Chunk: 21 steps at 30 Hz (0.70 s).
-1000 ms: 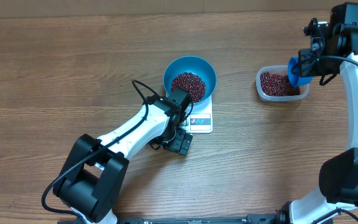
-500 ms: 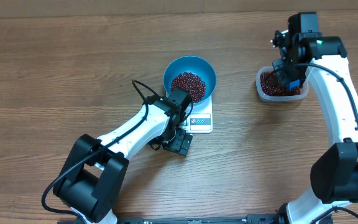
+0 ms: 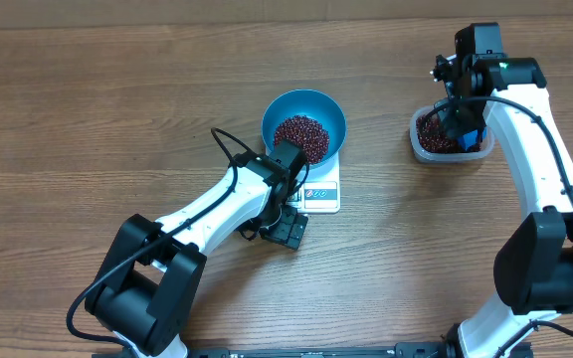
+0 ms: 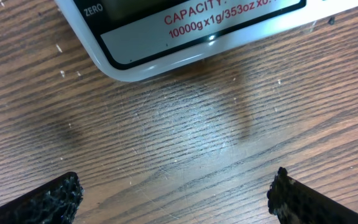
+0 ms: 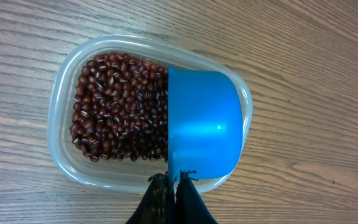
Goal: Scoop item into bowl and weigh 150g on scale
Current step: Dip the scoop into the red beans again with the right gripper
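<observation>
Here, right gripper (image 5: 173,186) pinches the blue scoop (image 5: 204,127) by its handle, cup inside the clear tub (image 5: 64,81), mouth seemingly toward the beans (image 5: 117,112) heaped alongside; bowl (image 3: 332,115), part-filled, sits on scale (image 3: 322,195) well to its left, nearer the left gripper (image 4: 176,196), spread wide above the table (image 4: 185,124).

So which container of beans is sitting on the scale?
The round blue bowl, on the white scale; the clear tub rests directly on the table.
</observation>
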Motion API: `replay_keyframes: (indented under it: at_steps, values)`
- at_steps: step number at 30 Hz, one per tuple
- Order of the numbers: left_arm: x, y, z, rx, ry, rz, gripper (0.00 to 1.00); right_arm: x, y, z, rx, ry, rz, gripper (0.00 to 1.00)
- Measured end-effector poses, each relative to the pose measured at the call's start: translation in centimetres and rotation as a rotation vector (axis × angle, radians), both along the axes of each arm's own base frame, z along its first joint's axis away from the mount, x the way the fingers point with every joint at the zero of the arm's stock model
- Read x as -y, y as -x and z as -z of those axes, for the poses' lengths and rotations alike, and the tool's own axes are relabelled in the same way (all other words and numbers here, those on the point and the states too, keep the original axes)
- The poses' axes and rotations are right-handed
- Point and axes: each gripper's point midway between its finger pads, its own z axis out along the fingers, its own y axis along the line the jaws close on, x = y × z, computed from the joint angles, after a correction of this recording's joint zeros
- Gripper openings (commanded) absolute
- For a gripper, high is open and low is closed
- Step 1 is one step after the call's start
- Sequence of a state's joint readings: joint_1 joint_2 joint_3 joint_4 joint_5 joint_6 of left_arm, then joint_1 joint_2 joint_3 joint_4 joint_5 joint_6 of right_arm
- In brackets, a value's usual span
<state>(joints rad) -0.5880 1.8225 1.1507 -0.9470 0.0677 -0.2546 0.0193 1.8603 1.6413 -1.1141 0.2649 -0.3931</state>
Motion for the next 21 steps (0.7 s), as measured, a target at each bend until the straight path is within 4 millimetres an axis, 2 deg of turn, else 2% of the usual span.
replay_keyframes:
  at_steps: [21]
  values:
    - [0.0, 0.0, 0.0, -0.001, 0.0, 0.0, 1.0, 0.5, 0.2, 1.6, -0.025, -0.02, 0.014, 0.04]
